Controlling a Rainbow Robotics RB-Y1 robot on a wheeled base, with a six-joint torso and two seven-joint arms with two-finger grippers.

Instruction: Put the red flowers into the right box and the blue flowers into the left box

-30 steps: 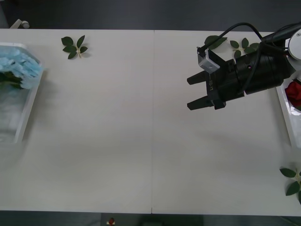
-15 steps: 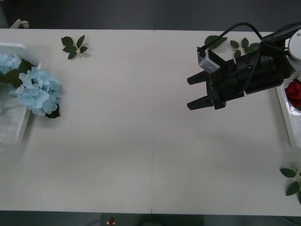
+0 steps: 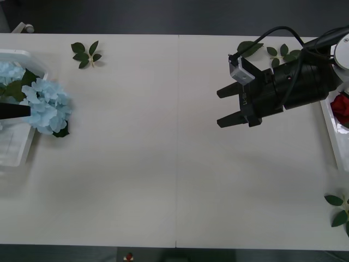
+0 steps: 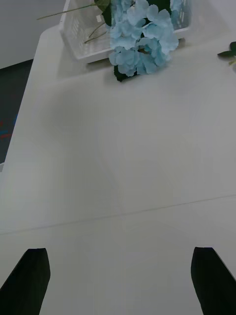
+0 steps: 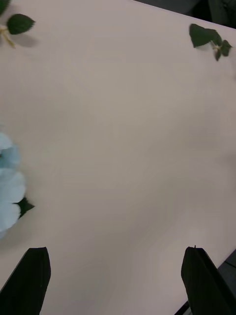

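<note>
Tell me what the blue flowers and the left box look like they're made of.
The blue flowers: probably fabric, since the thin matte petals look uniformly pale blue; artificial, it seems. The left box: likely moulded white plastic, with a fine lattice wall and a smooth rounded rim with slight sheen.

left box (image 3: 22, 147) & right box (image 3: 329, 131) cut off by frame edges, red flowers (image 3: 342, 106) partly hidden

The left box (image 3: 22, 147) sits at the table's (image 3: 163, 164) left edge, with the blue flowers (image 3: 46, 106) spilling over its inner rim onto the table; the right box (image 3: 329, 128) sits at the right edge, with the red flowers (image 3: 342, 106) in it. Leaf sprigs (image 3: 86, 54) lie near the far-left corner, more near the far-right corner and the near-right corner; the right gripper (image 3: 224, 107) hangs over the table's right half, beside the right box, its fingers apart.
</note>
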